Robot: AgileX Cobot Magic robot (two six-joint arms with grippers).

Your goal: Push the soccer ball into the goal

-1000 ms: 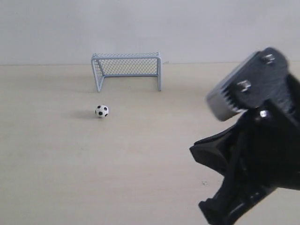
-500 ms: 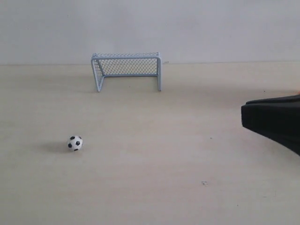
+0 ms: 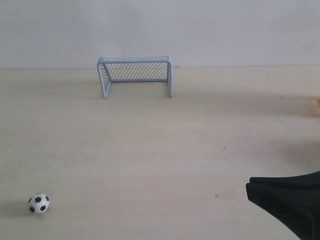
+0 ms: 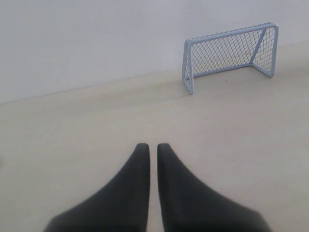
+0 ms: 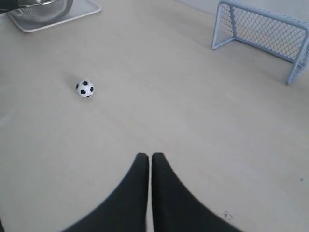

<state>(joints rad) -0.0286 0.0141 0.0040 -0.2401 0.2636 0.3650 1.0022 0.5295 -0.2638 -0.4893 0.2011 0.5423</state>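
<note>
The tiny black-and-white soccer ball (image 3: pixel 38 203) lies near the front left of the table, far from the pale blue-grey goal (image 3: pixel 135 75), which stands at the back against the wall. The ball (image 5: pixel 85 88) and the goal (image 5: pixel 263 36) also show in the right wrist view. My right gripper (image 5: pixel 150 155) is shut with nothing between its fingers; its dark tip (image 3: pixel 250 186) enters the exterior view at the lower right, well apart from the ball. My left gripper (image 4: pixel 149 146) is shut and empty, with the goal (image 4: pixel 231 53) ahead of it. No ball shows in the left wrist view.
A white tray (image 5: pixel 87 8) holding a metal bowl (image 5: pixel 41 7) sits beyond the ball in the right wrist view. A small orange object (image 3: pixel 318 102) shows at the right edge of the exterior view. The pale wooden table (image 3: pixel 165 145) ends at a white wall.
The ball has rolled away from the goal, toward the front left. The right gripper has dropped from filling the right side to the lower right corner.
</note>
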